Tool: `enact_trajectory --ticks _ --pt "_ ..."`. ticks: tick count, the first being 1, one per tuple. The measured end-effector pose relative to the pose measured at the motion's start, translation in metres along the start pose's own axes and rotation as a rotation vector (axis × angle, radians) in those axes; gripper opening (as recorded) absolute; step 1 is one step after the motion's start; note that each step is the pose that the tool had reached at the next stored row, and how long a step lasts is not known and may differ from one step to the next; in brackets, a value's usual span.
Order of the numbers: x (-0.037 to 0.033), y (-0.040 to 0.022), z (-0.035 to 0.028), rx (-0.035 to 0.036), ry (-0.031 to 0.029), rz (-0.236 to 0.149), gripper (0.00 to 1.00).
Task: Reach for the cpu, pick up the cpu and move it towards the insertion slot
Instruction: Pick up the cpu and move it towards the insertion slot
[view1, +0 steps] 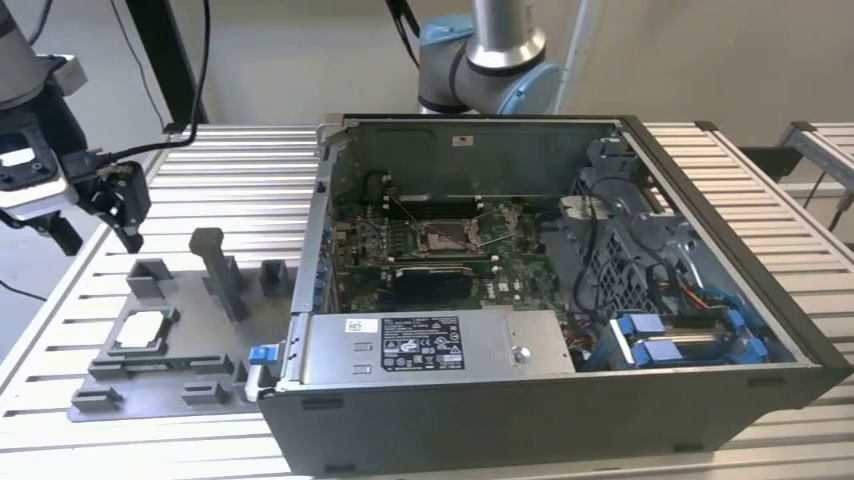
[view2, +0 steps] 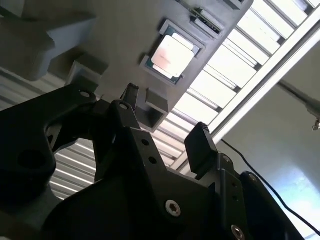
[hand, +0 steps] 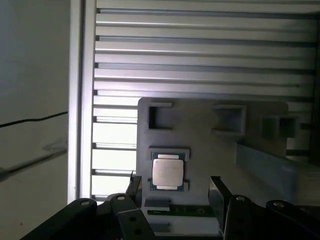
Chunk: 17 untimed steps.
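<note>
The tool (hand: 174, 182) hangs wide open and empty over the edge of the slatted metal bench (view1: 227, 160) on the exterior view's left. Below it, the cpu (hand: 167, 172) lies in a grey fixture plate (hand: 210, 150). The insertion slot (view1: 445, 237) sits well apart, inside the open computer case (view1: 561, 400).

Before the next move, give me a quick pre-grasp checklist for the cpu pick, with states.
1. End effector open: ok, fingers apart, nothing held.
2. cpu lying flat in its nest on the grey fixture plate: ok.
3. cpu centred between the fingers in the first wrist view: ok, roughly.
4. End effector clear of the cpu: ok, no contact.
5. Computer case open on top, insertion slot exposed: ok.
6. Slot frame and lever open, socket empty: cannot tell.
</note>
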<state>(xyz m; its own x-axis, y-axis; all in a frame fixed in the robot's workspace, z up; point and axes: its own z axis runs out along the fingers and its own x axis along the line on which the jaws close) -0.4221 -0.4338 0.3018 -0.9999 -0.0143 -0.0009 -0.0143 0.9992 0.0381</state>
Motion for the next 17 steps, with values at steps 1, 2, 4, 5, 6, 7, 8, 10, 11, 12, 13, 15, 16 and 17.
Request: enact_trajectory --ticks 1,2,4,5,6,7,8,10,11,12,13,15,16,17 --pt "0.0000 -0.0010 0.0009 0.0001 0.0005 0.000 1.00" --pt "0.0000 -0.0025 0.0017 0.0000 0.0022 0.000 1.00" --pt "0.0000 -0.0035 0.0050 -0.0001 0.0028 0.002 1.00" --pt "0.0001 -0.0036 0.0067 0.0000 0.0028 0.003 1.00" --pt "0.0001 -0.0038 0.0085 0.0000 0.0028 0.004 1.00" --pt "0.0000 -0.0040 0.0103 -0.0001 0.0027 0.006 1.00" --pt "0.0000 -0.0041 0.0122 0.0000 0.0027 0.008 1.00" --pt "0.0000 -0.0042 0.0158 0.0000 0.0025 0.013 1.00" --pt "0.0000 -0.0043 0.0177 -0.0001 0.0024 0.015 1.00" --pt "0.0000 -0.0044 0.0196 -0.0001 0.0021 0.019 1.00" --pt "0.0000 -0.0046 0.0213 -0.0001 0.0019 0.026 1.00" --pt "0.0001 -0.0051 0.0248 -0.0001 0.0016 0.037 1.00" --pt "0.0001 -0.0052 0.0268 -0.0001 0.0014 0.039 1.00" --pt "0.0001 -0.0053 0.0286 0.0000 0.0015 0.039 1.00"
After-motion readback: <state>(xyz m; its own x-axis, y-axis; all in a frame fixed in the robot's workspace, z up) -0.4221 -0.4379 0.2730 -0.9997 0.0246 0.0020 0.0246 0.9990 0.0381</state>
